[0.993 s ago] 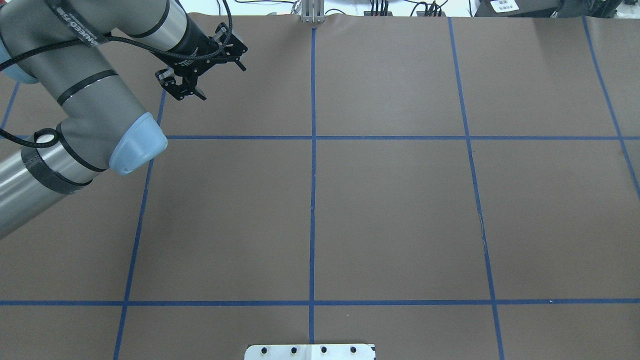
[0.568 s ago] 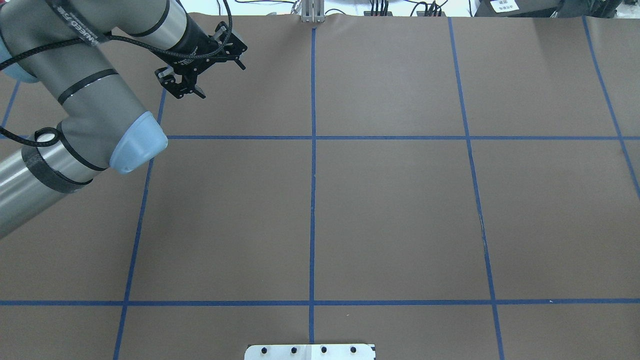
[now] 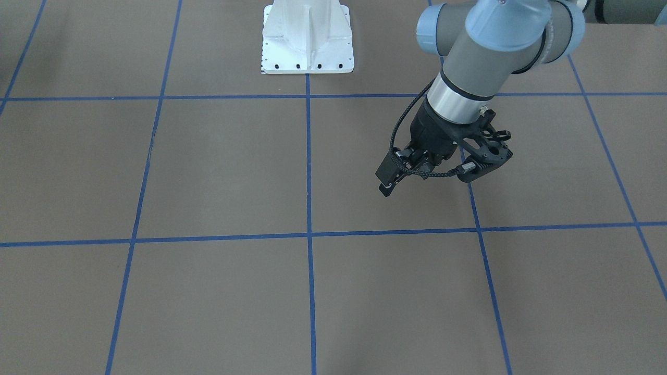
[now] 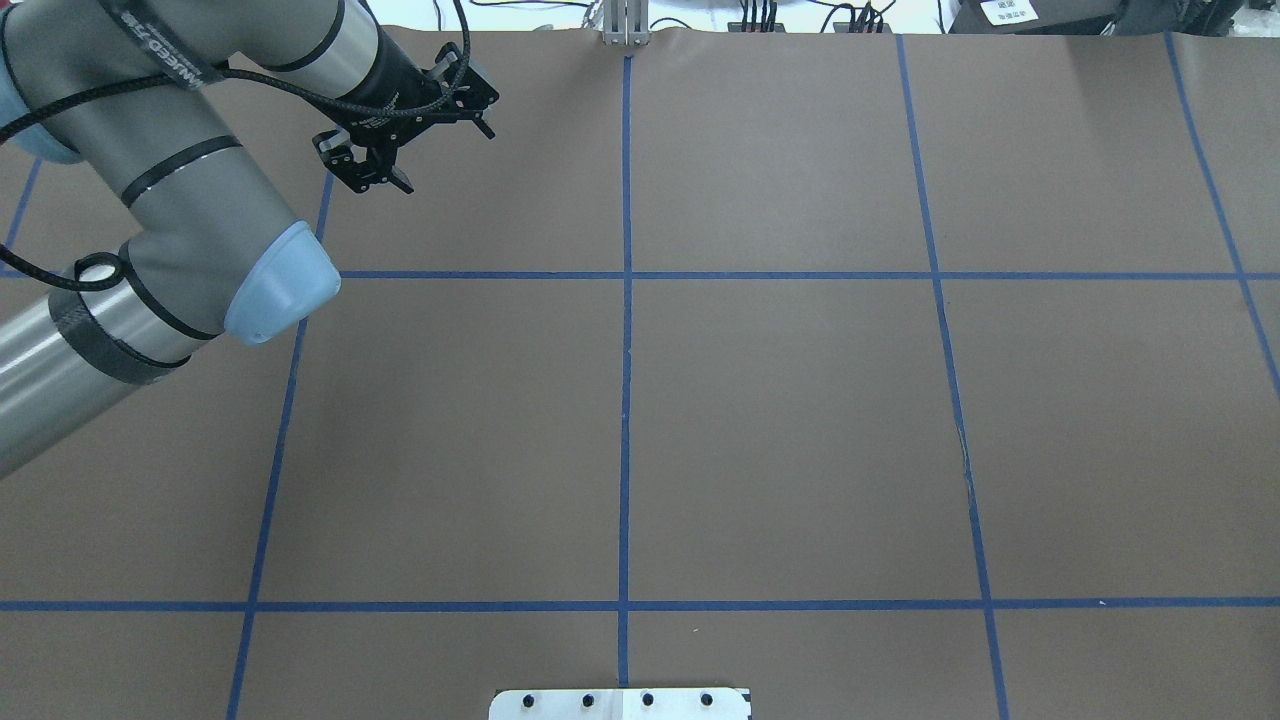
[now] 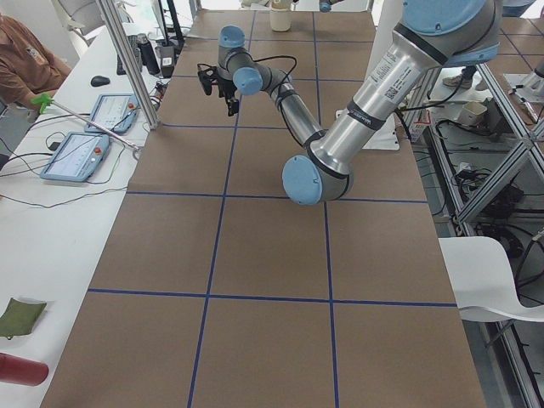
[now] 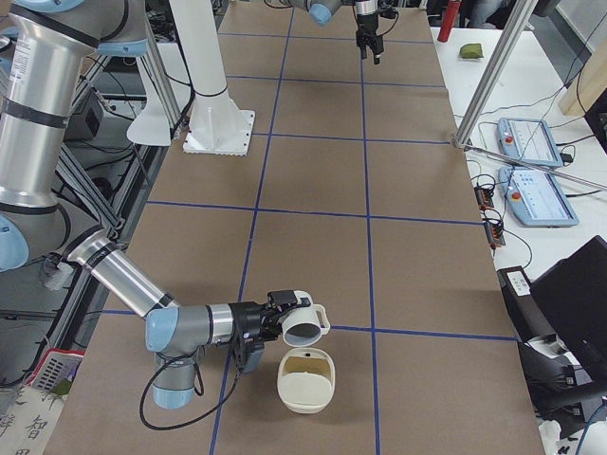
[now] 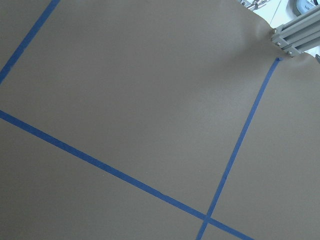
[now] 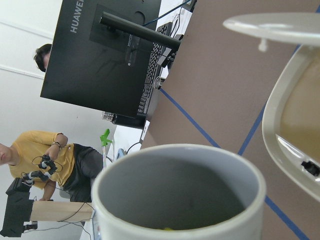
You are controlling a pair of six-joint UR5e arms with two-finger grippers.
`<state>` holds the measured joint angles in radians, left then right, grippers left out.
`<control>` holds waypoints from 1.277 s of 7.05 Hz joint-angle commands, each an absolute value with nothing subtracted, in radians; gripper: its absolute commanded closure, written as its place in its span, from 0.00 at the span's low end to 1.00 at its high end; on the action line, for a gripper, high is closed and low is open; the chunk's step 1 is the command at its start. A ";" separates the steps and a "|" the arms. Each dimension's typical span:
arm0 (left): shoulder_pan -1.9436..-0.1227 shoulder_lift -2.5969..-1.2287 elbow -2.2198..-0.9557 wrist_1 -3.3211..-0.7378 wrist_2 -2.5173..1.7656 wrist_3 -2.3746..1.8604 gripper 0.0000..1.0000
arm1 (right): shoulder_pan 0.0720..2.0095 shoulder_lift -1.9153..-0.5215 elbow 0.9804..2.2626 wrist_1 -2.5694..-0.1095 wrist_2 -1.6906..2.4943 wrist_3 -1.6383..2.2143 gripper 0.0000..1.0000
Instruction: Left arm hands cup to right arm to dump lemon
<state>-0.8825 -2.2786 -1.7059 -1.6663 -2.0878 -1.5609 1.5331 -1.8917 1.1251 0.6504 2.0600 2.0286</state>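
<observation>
One small white loop-handled mug point(image 6: 305, 328) looks light, stiff and slick, likely best pinched at the rim; right tool point(image 6: 275, 320) unreadable, left tool point(image 4: 377, 182) spread, empty.

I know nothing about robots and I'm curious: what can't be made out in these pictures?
Lemon: right wrist view, only a yellow sliver shows; the mug rim hides the rest.
Right gripper: right side view, jaws too small and behind the mug to judge.

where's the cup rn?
Exterior right view: the cup is at the near end of the table, on the tip of the right gripper, tipped on its side next to a cream bowl.
</observation>
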 commanded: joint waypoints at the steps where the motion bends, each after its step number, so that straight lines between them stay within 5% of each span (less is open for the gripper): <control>1: -0.882 -2.281 -1.704 -1.666 -2.088 -1.540 0.00 | 1.558 -1.890 1.121 0.656 2.063 2.141 1.00; 9: -0.881 -2.293 -1.683 -1.666 -2.025 -1.460 0.00 | 1.560 -1.887 1.085 0.735 2.094 2.487 1.00</control>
<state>-0.8806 -2.2919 -1.6882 -1.6659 -2.0337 -1.4744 1.5591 -1.8891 1.0981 0.7348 2.0787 2.4801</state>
